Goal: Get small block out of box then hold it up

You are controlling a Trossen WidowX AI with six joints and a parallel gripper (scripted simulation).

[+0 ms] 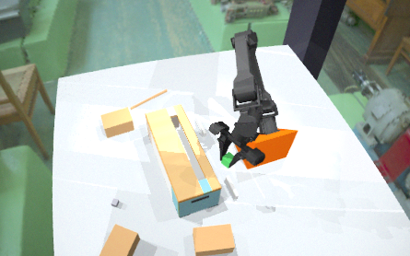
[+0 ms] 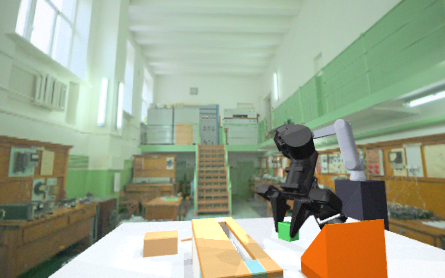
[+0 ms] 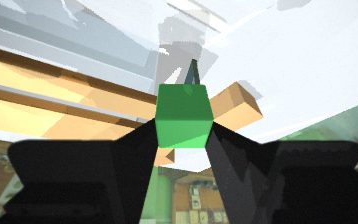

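Note:
The green block [image 1: 227,160] [image 2: 285,231] [image 3: 184,115] is held between the fingertips of my gripper [image 1: 227,161] [image 2: 284,234] [image 3: 180,122], which is shut on it. The block is raised above the table, with open space below it in the wrist view. The long box [image 1: 168,157] [image 2: 215,245] [image 3: 40,107] has a tan top with a slot and a teal near end. It stands upright to the left of the gripper in the top and exterior views. Gripper and block are outside the box, apart from its right side. The inner shelf is mostly hidden.
An orange wedge [image 1: 272,149] [image 2: 350,250] stands close to the gripper's right. Tan blocks [image 1: 117,122] [image 1: 214,238] [image 2: 160,243] [image 3: 237,107] lie around the box. A thin stick [image 1: 149,98], a small grey cube [image 1: 115,203] and a pale strip [image 1: 230,188] lie on the table.

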